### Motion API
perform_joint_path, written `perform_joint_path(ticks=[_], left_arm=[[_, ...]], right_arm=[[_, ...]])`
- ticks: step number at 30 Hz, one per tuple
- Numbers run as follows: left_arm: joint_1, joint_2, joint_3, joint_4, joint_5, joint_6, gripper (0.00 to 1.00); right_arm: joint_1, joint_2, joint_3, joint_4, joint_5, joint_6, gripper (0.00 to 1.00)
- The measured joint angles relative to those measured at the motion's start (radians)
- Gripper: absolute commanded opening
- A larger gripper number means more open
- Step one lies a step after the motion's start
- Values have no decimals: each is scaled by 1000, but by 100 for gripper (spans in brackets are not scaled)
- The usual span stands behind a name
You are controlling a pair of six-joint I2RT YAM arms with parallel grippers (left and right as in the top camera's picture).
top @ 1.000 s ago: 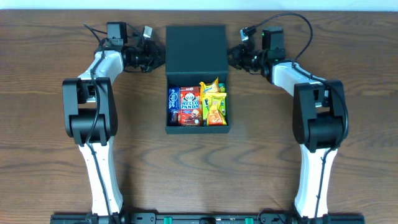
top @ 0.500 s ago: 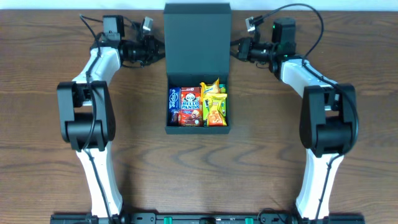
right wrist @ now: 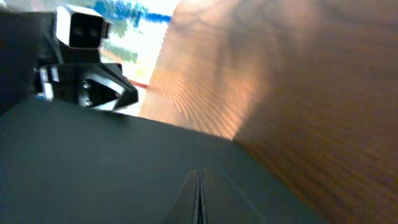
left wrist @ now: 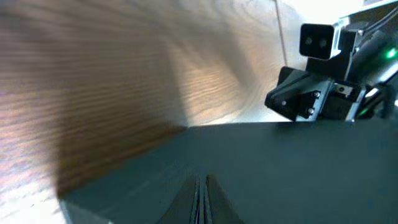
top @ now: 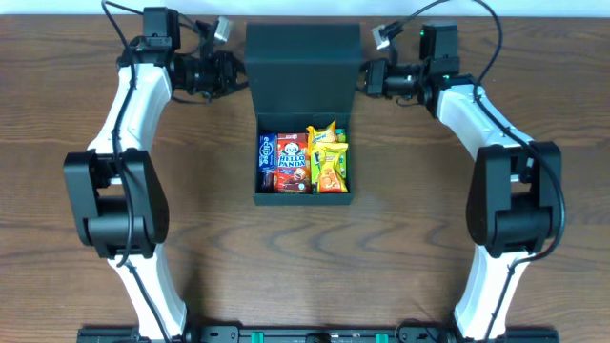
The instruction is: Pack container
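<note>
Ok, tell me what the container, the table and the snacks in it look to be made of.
Container: likely cardboard or paperboard, matte dark finish, crisp folded edges, no glare. Table: wood or wood-look laminate, brown grain lines, slight sheen. Hello Panda box: printed card, probably. Yellow packet: glossy plastic film, crinkled top.

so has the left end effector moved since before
Yes, the left end effector moved toward the far edge of the table, away from the unmoved Hello Panda packet.
</note>
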Motion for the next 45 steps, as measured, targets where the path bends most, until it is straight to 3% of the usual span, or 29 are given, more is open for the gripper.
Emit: perform_joint_path(ticks=[4,9,24,30,38,45], left_arm=[[0,-13,1,-114,-72,85,6],[0,-13,1,-146,-122,136,6],[0,-44,1,-215,-180,142,6],[0,-202,1,-228,-216,118,6],[0,-394,1,-335,-224,114,6],[0,-541,2,-537,-272,164,6]], right_arm=[[9,0,0,-97,7,-68,2],[11,0,0,-125,27,-108,2],[-18,-32,0,-47,215,-136,2],[-84,-110,0,67,277,-153,2],[-96,-166,0,66,274,-153,1],[-79,-295,0,-73,222,-158,1]])
